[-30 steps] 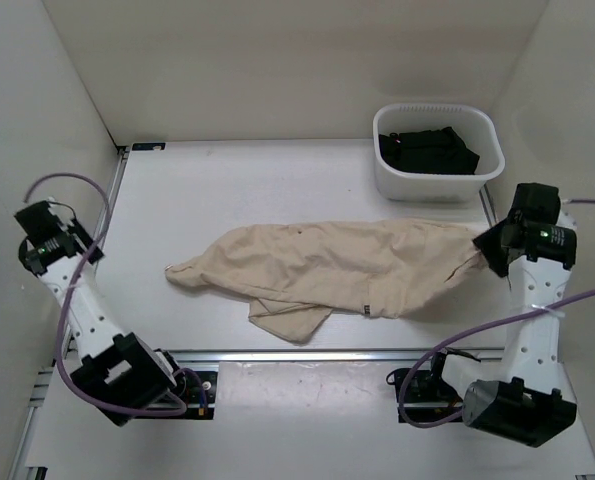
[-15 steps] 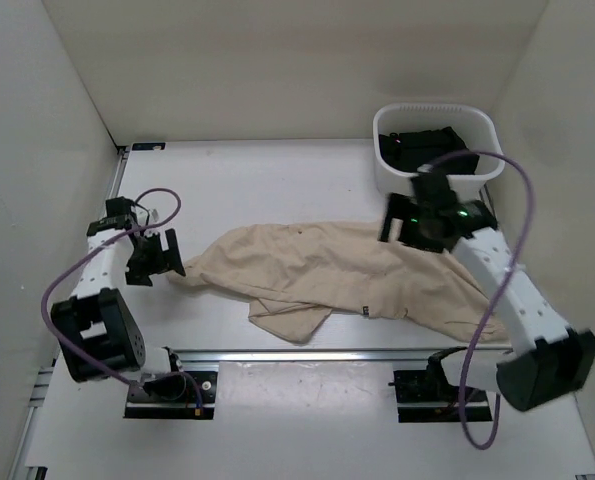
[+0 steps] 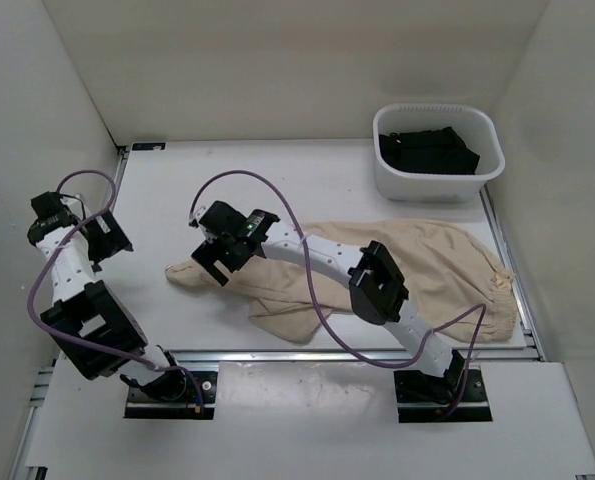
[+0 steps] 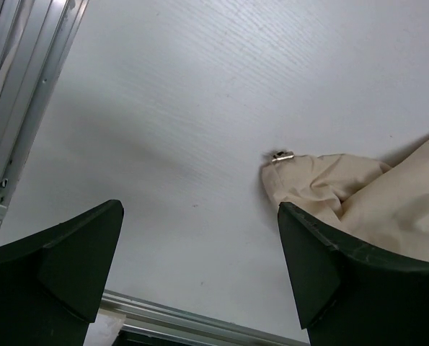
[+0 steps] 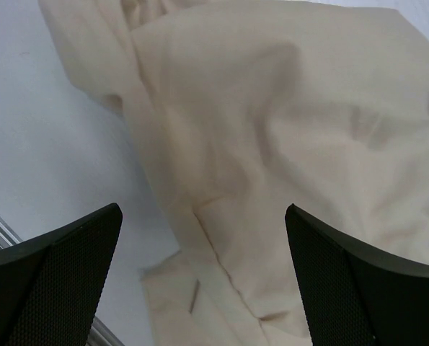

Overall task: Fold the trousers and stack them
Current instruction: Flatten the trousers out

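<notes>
Hovering wide open, empty, by crumpled trousers (image 3: 377, 262).
Risking right gripper (image 3: 215, 258) pinching bunched layers, left gripper (image 3: 109, 240) closing short of cloth.

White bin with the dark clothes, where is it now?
In the top view the white bin sits at the far right corner of the table, just beyond the right end of the trousers, apart from them.

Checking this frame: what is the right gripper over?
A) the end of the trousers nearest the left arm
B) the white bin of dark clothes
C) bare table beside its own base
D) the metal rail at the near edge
A: the right gripper hangs with jaws open over that end of the trousers, and its wrist view is filled with beige cloth.
</notes>
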Robot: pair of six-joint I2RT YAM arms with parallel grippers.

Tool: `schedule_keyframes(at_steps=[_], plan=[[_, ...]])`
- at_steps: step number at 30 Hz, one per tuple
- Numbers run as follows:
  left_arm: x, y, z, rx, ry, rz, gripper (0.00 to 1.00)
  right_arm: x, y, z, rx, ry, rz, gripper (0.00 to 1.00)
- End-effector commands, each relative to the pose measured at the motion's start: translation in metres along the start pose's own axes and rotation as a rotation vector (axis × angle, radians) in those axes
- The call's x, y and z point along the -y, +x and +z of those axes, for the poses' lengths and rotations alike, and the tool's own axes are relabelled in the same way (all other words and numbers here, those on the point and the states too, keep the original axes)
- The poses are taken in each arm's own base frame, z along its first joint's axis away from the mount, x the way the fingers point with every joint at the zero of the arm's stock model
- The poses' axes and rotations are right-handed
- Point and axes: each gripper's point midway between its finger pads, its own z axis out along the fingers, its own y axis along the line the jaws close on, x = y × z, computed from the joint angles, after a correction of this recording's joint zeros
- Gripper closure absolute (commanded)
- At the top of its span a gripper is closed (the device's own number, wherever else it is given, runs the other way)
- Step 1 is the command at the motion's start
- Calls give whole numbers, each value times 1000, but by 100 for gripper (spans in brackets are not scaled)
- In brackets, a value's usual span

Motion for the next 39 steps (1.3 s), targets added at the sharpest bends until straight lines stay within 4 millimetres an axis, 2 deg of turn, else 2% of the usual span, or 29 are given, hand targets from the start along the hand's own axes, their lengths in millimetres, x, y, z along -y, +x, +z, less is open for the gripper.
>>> schedule_keyframes(at_steps=[1,4,5,7,10,11,13,14,15,16,18,19,22,23,25,26,27,28,29,30,31,32,33,34,35,36,37,38,39], plan=[[1,10,-17,26,15,-14,0,-16,-27,-4,100,-51,-44,2],[4,20,-21,25,24,-14,0,-36,-24,19,94,-70,-35,2],[4,19,-24,34,24,-12,0,-50,-18,23,80,-84,-55,2],[4,28,-24,19,24,-15,0,-53,-12,40,76,-55,-35,2],[6,26,-31,47,24,-9,0,-34,5,69,41,68,29,2],[6,25,-33,56,24,-7,0,-28,14,81,24,105,38,5],[7,21,-37,74,24,-3,0,-25,16,90,20,124,37,12],[8,18,-42,86,24,0,0,-30,14,92,28,97,39,23],[8,15,-44,95,24,2,0,-37,11,93,37,57,30,59],[11,13,-48,100,33,3,0,-42,11,93,32,28,30,75],[14,13,-50,95,48,3,0,-41,-3,82,66,37,22,100],[15,9,-55,114,48,7,0,-36,-12,73,85,66,24,100],[15,5,-57,125,48,10,0,-9,-62,6,218,157,69,100],[19,-3,-66,160,58,19,0,6,-87,-47,307,204,119,100],[26,-11,-73,184,93,28,0,50,-86,-96,347,311,278,100],[34,-13,-79,195,131,35,0,69,-96,-163,446,353,358,100],[39,-17,-87,207,154,41,0,101,-67,-175,398,454,420,100],[47,-16,-90,202,180,52,2,126,-61,-240,507,540,539,100],[67,-11,-92,178,220,106,2,140,-45,-262,522,586,590,100],[83,1,-95,134,258,136,4,160,-10,-267,468,658,624,100],[96,10,-95,103,292,170,4,165,3,-312,542,668,674,100],[123,25,-100,73,349,256,4,174,18,-328,567,718,714,100],[137,43,-96,20,387,299,4,180,46,-329,526,769,719,100],[149,57,-99,-6,410,351,4,181,62,-358,580,780,755,100],[161,70,-98,-34,429,410,2,182,74,-366,599,796,799,100],[183,98,-98,-82,457,544,1,186,88,-373,602,825,827,100],[194,114,-99,-102,467,618,1,189,112,-384,592,857,846,100],[205,129,-97,-134,473,693,0,192,123,-391,616,890,888,100],[222,163,-91,-208,475,841,0,193,132,-397,624,908,904,100]])
